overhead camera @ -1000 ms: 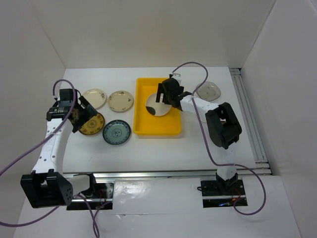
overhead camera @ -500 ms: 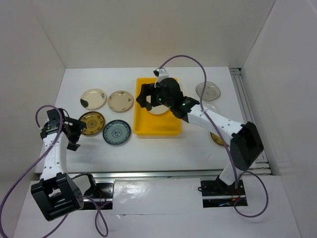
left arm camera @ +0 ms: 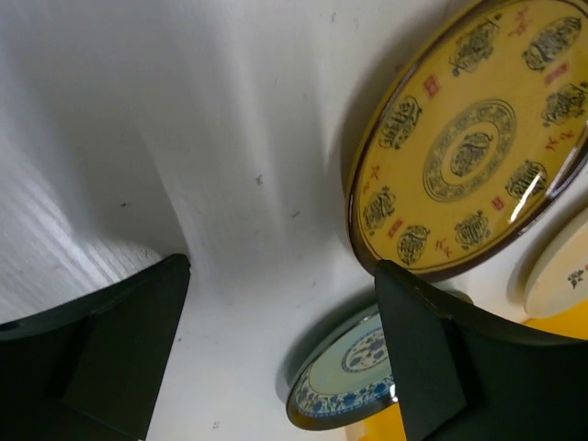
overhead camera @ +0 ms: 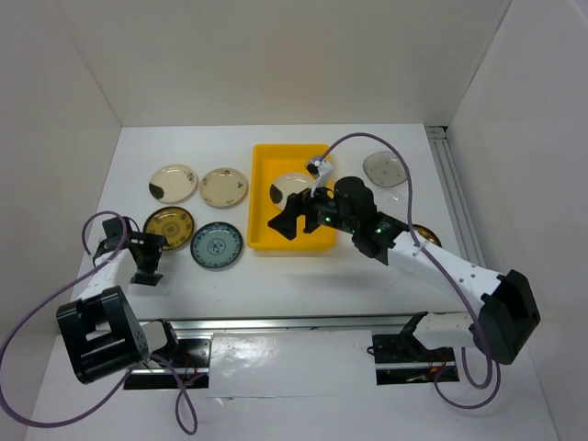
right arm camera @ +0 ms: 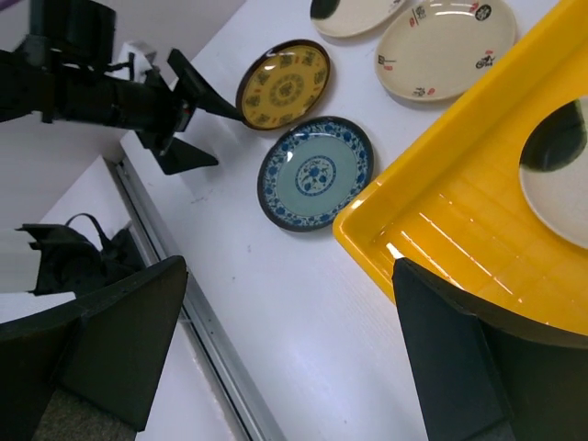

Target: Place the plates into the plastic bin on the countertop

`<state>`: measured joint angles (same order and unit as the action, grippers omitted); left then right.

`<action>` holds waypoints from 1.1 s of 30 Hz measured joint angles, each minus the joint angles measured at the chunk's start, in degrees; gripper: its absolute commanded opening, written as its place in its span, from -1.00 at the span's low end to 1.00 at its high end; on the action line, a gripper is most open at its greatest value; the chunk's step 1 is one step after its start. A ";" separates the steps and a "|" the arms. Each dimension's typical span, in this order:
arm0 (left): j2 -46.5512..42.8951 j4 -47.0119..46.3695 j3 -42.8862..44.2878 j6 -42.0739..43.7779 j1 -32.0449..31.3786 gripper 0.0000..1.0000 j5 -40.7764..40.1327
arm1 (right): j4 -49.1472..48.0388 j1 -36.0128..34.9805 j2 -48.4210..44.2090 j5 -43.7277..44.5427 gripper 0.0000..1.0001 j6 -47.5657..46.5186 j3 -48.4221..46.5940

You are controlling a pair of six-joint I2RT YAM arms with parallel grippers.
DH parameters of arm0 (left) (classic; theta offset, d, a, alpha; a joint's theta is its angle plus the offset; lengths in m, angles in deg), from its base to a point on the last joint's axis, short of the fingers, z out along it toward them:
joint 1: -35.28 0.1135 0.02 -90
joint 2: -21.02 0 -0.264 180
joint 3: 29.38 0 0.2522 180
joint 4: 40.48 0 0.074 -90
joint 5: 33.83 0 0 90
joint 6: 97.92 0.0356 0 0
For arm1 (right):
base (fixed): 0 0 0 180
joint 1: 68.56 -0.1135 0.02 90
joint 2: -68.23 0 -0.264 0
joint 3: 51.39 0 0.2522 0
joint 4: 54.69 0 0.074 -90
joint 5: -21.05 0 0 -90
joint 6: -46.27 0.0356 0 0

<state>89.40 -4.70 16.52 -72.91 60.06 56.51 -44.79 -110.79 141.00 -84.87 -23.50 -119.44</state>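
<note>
Holds the left arm (overhead camera: 99, 280) folded short at the near left, forearm low and angled out from its base. Points the left gripper (overhead camera: 150, 260) to the right, fingers (left arm camera: 101, 354) spread wide with nothing between them. Stretches the right arm (overhead camera: 448, 265) long and high, from its base at the near right diagonally toward the centre. Aims the right gripper (overhead camera: 292, 216) left and downward, fingers (right arm camera: 106, 354) parted wide as well, gripping nothing.
</note>
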 measured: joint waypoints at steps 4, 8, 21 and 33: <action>2.95 -2.73 0.68 -0.37 0.33 0.81 -0.17 | -0.63 0.02 -4.07 0.02 1.00 0.79 2.14; 5.73 -4.66 2.14 -1.22 0.48 0.76 -0.09 | -1.18 0.42 -5.03 -0.02 1.00 1.22 3.04; 14.47 -14.16 5.16 -1.86 3.72 0.28 4.28 | -2.64 2.40 -5.07 -0.83 0.95 4.70 8.68; 17.03 -14.56 5.81 -2.67 4.28 -1.00 4.50 | -2.95 2.93 -6.82 -1.20 0.93 5.90 8.94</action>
<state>106.43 -19.26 22.33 -75.57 64.34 61.01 -47.74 -107.87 134.18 -86.08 -17.60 -110.50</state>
